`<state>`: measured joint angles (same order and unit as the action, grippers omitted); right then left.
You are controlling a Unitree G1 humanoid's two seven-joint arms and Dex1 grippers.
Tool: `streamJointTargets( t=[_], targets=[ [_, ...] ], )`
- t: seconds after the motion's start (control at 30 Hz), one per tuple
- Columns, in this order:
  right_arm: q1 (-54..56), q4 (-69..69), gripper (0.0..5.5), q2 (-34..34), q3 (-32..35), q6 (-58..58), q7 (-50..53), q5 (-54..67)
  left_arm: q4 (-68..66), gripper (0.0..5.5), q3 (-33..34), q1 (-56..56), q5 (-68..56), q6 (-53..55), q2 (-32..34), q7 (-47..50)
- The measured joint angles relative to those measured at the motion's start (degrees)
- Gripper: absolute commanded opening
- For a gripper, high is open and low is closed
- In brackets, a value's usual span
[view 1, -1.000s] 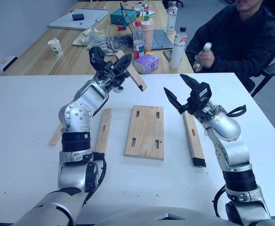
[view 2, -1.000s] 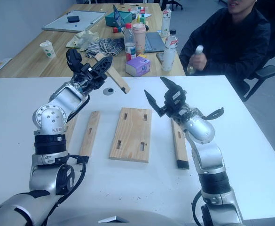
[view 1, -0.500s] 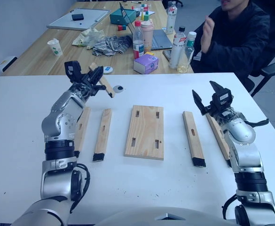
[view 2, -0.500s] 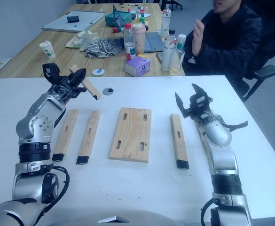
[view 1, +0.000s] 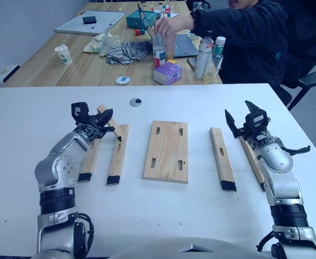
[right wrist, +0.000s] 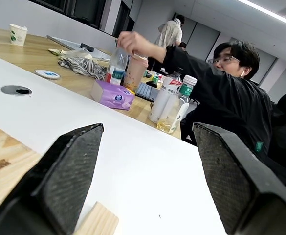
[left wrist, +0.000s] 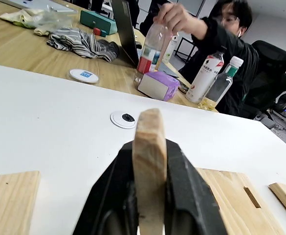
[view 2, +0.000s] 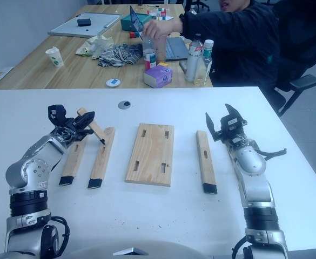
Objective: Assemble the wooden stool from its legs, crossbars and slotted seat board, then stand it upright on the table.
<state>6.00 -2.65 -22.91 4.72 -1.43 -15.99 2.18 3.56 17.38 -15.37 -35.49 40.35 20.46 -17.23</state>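
Nearest the front edge of the white desk (view 1: 163, 216) lie the black-capped ends of four flat legs: the outer left leg (view 1: 88, 159) and inner left leg (view 1: 116, 156) side by side, the inner right leg (view 1: 222, 159) apart from them, and the outer right leg (view 1: 253, 159) partly under the right arm, toward the right edge. The slotted seat board (view 1: 166, 151) lies flat at mid-desk between the two pairs, with no part fitted. The left gripper (left wrist: 150, 147) is pinched on a short crossbar (view 1: 109, 124), held tilted over the far end of the inner left leg; whether its lower tip touches the leg cannot be confirmed. The right gripper (view 1: 243, 120) hangs spread wide and empty above the far end of the outer right leg. Assessment: the parts appear to be bare, stiff, light timber, giving the pads good friction and little risk of breakage, though they would likely slide on the smooth desktop. Legs are best taken across their narrow edges near mid-length; the board looks too broad for that and suits a grip on its thickness at one edge. A cable grommet (view 1: 136, 101) sits near the far edge. Beyond stands a wooden table (view 1: 39, 67) carrying bottles (view 1: 204, 48), a paper cup (view 1: 64, 54) and clutter.
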Motion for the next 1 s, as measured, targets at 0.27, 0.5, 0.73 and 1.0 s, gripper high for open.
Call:
streamJointTargets(
  t=[0.27, 0.5, 0.73, 1.0],
  targets=[
    [-1.97, -0.98, 3.38, 0.06, -0.15, 0.00, 0.59, -0.26, -0.67, 0.39, 0.61, 0.03, 0.61, 0.68, 0.39, 0.14],
    [-2.95, -1.64, 3.38, 0.06, -0.24, 0.03, 1.08, -0.33, -2.33, 0.39, 1.33, 0.09, 0.73, 0.65, 1.63, 0.16],
    [-2.93, -1.66, 3.38, -0.03, -0.34, 0.06, 0.87, -0.33, -2.31, 0.39, 0.93, 1.94, 1.36, 0.00, 0.86, 0.40],
    [-2.89, -1.36, 3.38, -0.10, -0.53, 0.07, -0.07, -0.40, -1.87, 0.39, 0.62, 3.43, 2.61, -2.67, 0.58, 0.30]
  ],
)
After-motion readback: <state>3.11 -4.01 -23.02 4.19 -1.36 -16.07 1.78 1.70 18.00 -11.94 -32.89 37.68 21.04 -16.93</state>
